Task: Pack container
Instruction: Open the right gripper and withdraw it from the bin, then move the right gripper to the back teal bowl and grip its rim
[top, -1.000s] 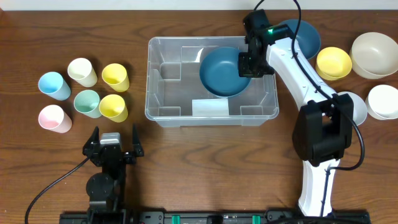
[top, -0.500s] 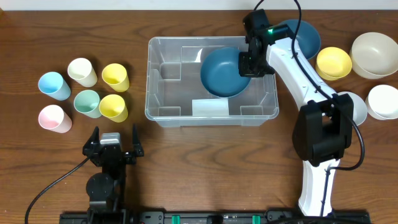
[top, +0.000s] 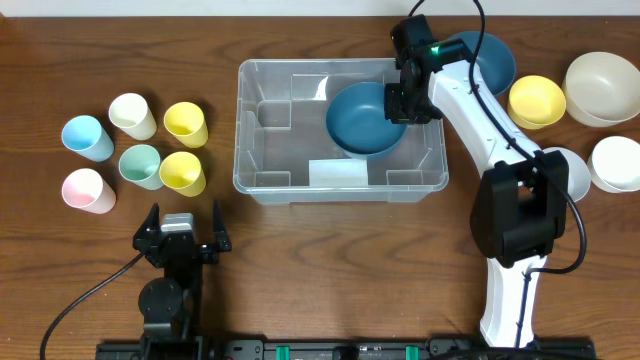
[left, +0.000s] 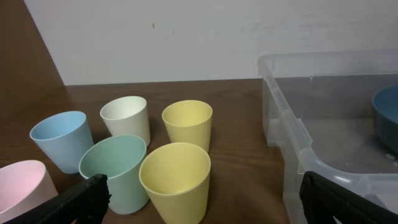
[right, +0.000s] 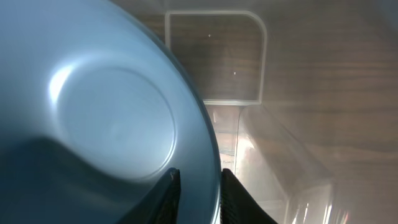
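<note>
Clear plastic container (top: 285, 140) sits mid-way along the bench (top: 330, 250), with a dark blue bowl (top: 364, 122) inside its right end. My right jaws straddle the bowl's rim; I cannot tell whether they pinch it. My left jaws stand wide apart, empty, near the pastel cups (top: 140, 165).

This looks like a robot lab. Two robot arms (top: 470, 110) stand at a brown wooden table (top: 300, 260). Left of the clear container (top: 340, 63) sit small cups (top: 184, 172); right of it, bowls (top: 537, 100). Behind it is a plain white wall (left: 186, 37).
</note>
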